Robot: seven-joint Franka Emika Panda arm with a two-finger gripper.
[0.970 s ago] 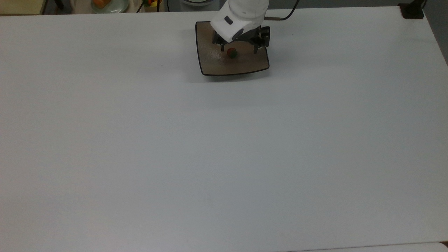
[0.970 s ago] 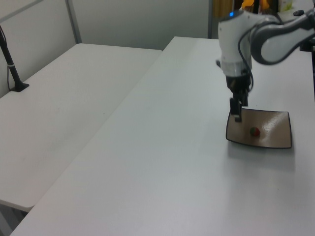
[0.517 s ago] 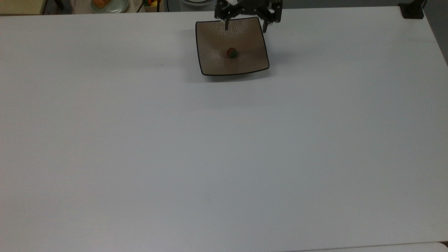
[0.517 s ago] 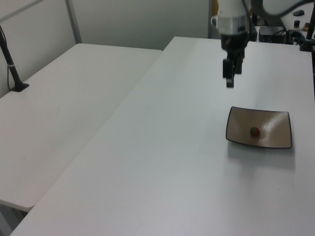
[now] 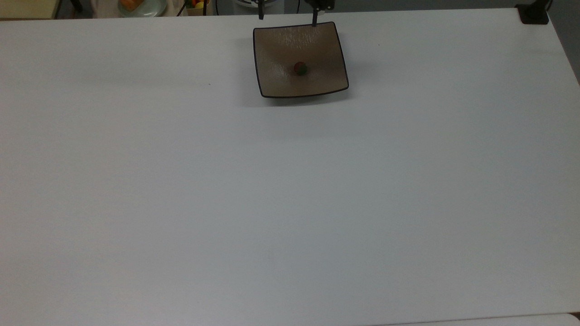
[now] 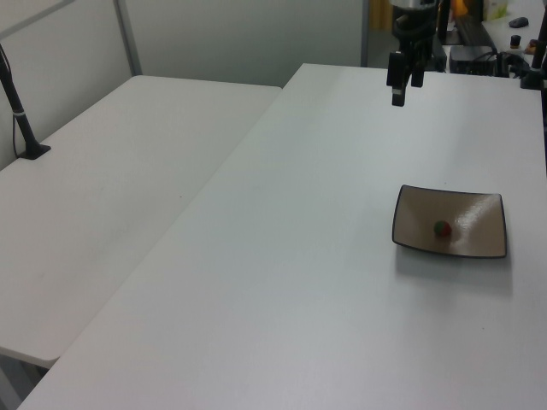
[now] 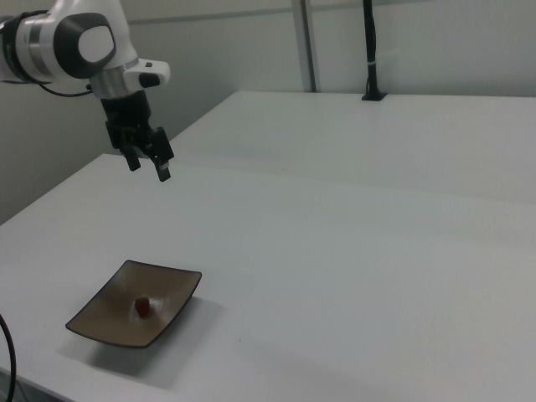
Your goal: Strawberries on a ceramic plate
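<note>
Red and green-capped, your tiny strawberry [image 5: 300, 68] lies near the middle of the square glossy brown ceramic plate [image 5: 276, 50] on the white tabletop [image 5: 290, 190]. Your black two-finger hand [image 7: 147, 167] hangs well above that plate, fingers apart, holding nothing.

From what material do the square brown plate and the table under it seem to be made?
The ceramic plate looks like glazed ceramic: its brown surface shows soft highlights in the top view, with a thin dark rim and upturned corners. The table looks like a matte white laminate or painted board, smooth and even with almost no glare; its core cannot be told.
</note>
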